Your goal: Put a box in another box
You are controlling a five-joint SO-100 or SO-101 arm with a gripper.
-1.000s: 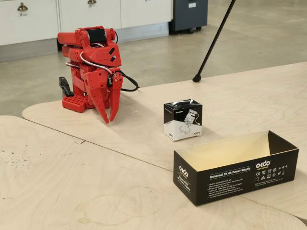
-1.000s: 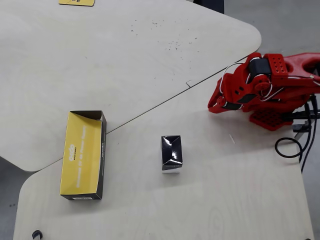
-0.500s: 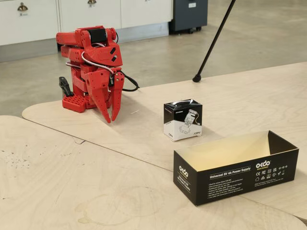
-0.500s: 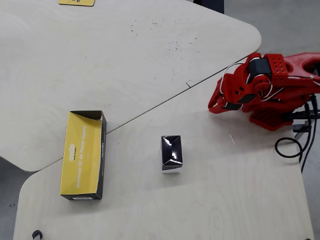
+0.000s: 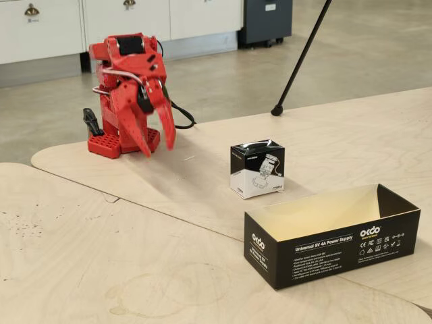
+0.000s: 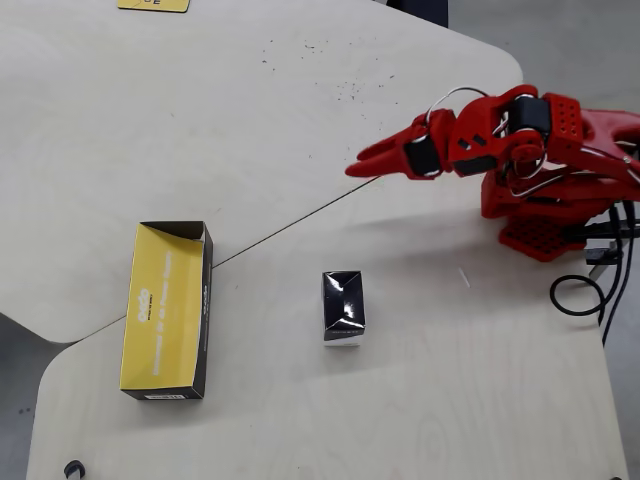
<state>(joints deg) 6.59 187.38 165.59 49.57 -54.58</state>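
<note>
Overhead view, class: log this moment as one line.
gripper: empty, away from boxes | small box: on table, untouched | long black box: open, empty | step: not started

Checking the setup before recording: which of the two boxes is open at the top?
The long black box with the power-supply print: its cream inside shows and holds nothing. The small cube box stands closed, its glossy black top folded shut.
</note>
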